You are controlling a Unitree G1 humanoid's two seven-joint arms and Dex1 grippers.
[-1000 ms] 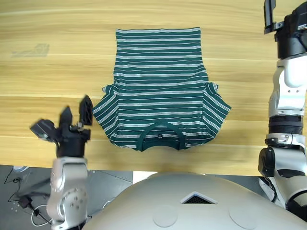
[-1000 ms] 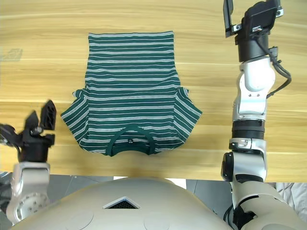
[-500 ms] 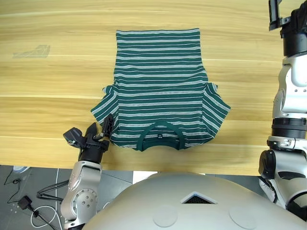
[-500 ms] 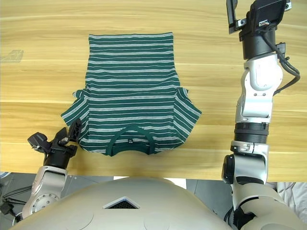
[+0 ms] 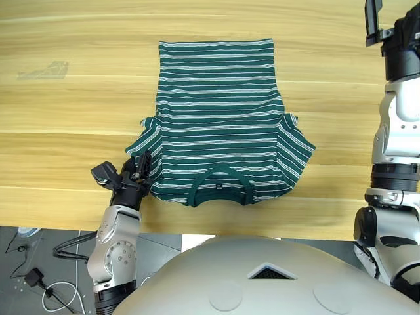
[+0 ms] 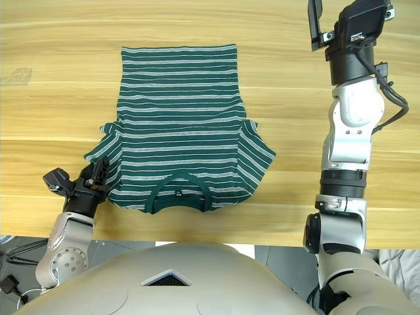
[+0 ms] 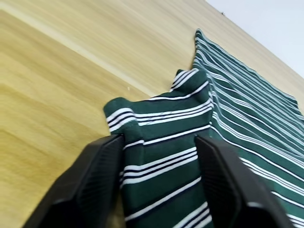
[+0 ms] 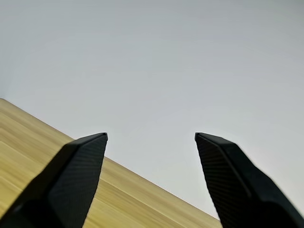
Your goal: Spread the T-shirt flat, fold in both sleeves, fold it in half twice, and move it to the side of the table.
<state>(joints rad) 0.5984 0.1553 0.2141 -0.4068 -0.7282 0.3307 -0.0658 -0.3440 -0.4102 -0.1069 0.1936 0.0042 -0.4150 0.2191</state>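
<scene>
left claw point(image 7: 159, 140) | partly open | straddles T-shirt point(image 5: 220, 111) sleeve edge

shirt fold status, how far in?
Done: T-shirt lies largely flat on the table. In hand: open left gripper straddles the left sleeve edge, not closed; right gripper is open, raised at far right. Left: both sleeve folds, two halvings, move aside.
</scene>
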